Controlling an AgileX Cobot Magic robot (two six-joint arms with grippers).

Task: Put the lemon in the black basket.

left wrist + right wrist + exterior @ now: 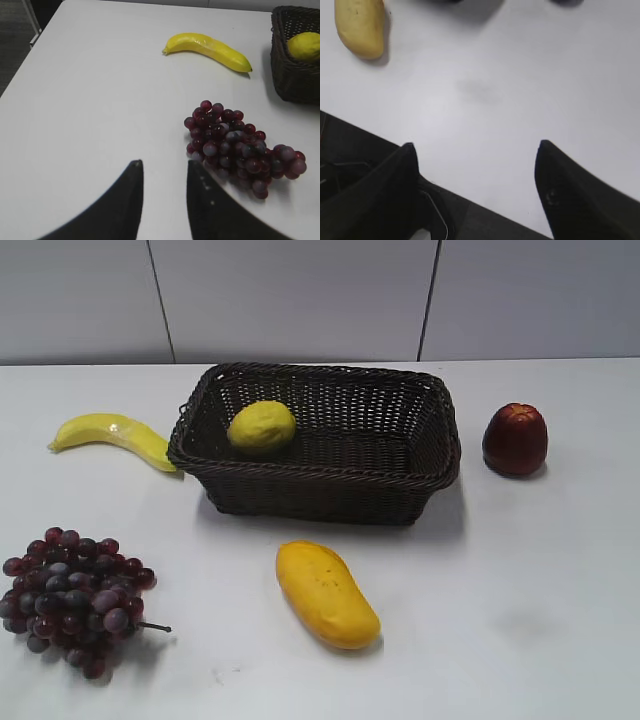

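The lemon lies inside the black basket, at its left end; both also show at the top right of the left wrist view, lemon in basket. Neither gripper shows in the exterior view. My left gripper is open and empty, well above the table near the grapes, far from the basket. My right gripper is wide open and empty over the table's front edge.
A banana lies left of the basket. A bunch of dark red grapes sits front left. A mango lies in front of the basket. A dark red fruit stands to the right.
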